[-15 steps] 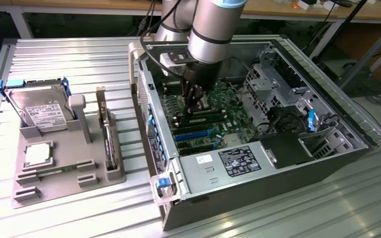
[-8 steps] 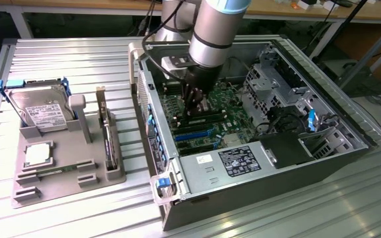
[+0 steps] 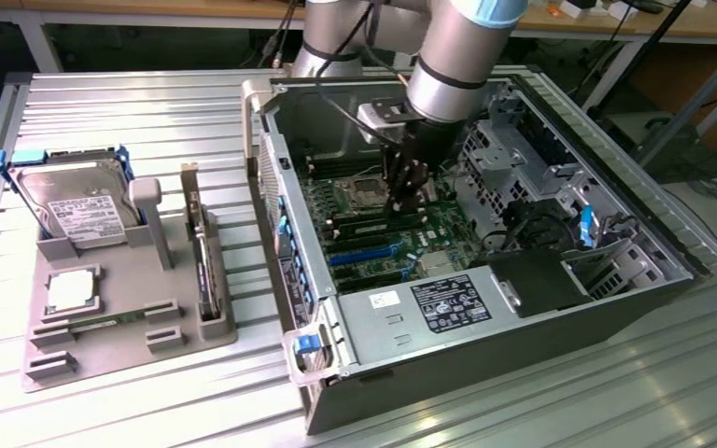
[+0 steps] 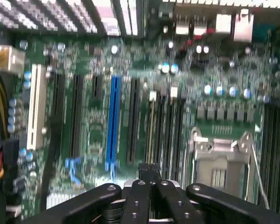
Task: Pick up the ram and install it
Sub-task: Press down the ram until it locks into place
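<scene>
Starting at the exterior view's left, you've got the grey parts tray (image 3: 109,327) on the slatted surface (image 3: 122,103), there to keep each part in its own slot: hard drive (image 3: 78,210) standing at the back, silver processor chip (image 3: 72,289) lying flat in front of it, and a long dark card (image 3: 205,266) on edge along the tray's right side. I can't pick out a ram stick on the tray for sure. Moving right, the open PC case (image 3: 484,308) lies on its side so the motherboard (image 3: 384,238) faces up and your arm can come straight down. The hand (image 3: 406,191) hangs low over the board near the CPU socket (image 3: 365,193). In the wrist view the fingers (image 4: 139,196) are pressed together, nothing visible between them, above the ram slots (image 4: 165,126).
</scene>
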